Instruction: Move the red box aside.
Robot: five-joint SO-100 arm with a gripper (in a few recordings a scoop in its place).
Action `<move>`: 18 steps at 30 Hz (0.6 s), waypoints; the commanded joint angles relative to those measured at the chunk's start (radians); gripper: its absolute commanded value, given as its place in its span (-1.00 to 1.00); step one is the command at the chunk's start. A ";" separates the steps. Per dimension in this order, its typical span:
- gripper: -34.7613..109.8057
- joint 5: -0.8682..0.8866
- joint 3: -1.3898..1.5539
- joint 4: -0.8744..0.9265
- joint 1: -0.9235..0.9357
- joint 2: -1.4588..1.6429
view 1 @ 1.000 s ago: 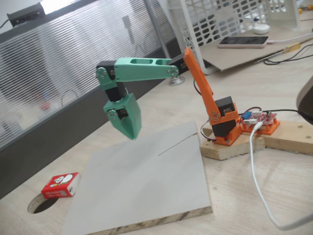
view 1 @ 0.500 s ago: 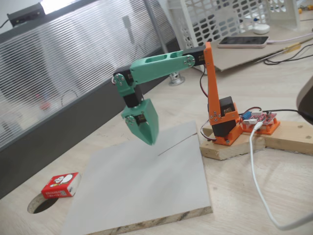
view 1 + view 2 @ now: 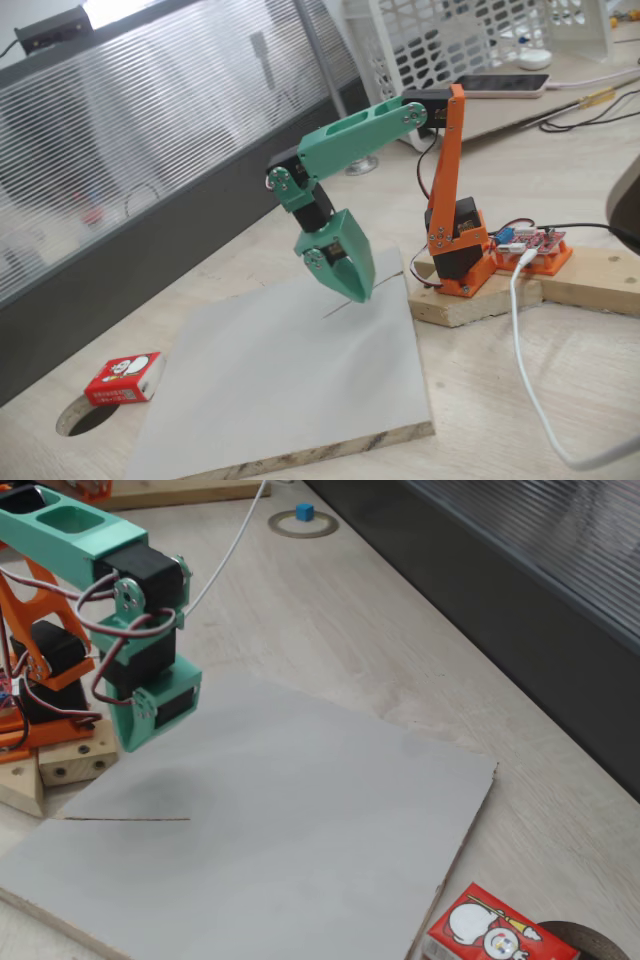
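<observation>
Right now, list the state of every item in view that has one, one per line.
Small red cardboard box: lying flat on the table beside the grey board, next to a round hole, untouched.
Green two-finger tool: shut, empty, tip pointing down over the board's far end.
Flat grey board: lying flat, bare.
White phone: lying flat, screen dark.

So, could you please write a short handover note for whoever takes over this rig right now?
Gripper: shut and empty, fingers pointing down above the grey board, near the arm's base.
Red box: lying flat on the wooden table, off the board's edge, next to a round hole in the table. Nothing touches it.
Done: the box already sits off the board.
Left: probably nothing; check that this spot counts as aside.
</observation>
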 commanded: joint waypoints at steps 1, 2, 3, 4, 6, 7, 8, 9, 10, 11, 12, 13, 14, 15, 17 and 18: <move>-0.47 0.014 0.038 0.008 0.008 0.055; -0.47 0.014 0.049 0.008 0.009 0.064; -0.47 0.014 0.060 0.008 0.012 0.072; -0.47 0.012 0.071 0.008 0.031 0.078; -0.47 0.005 0.089 0.008 0.092 0.087; -0.47 0.003 0.094 0.008 0.124 0.087; -0.47 0.003 0.095 0.008 0.152 0.087; -0.47 0.002 0.097 0.008 0.167 0.087; -0.47 0.002 0.097 0.008 0.173 0.087; -0.47 0.002 0.098 0.008 0.179 0.087; -0.47 0.002 0.098 0.008 0.184 0.087; -0.47 0.002 0.098 0.009 0.186 0.087; -0.47 0.003 0.098 0.009 0.186 0.087; -0.47 0.003 0.098 0.009 0.186 0.087; -0.47 0.006 0.100 0.011 0.186 0.087; -0.47 0.008 0.101 0.011 0.186 0.087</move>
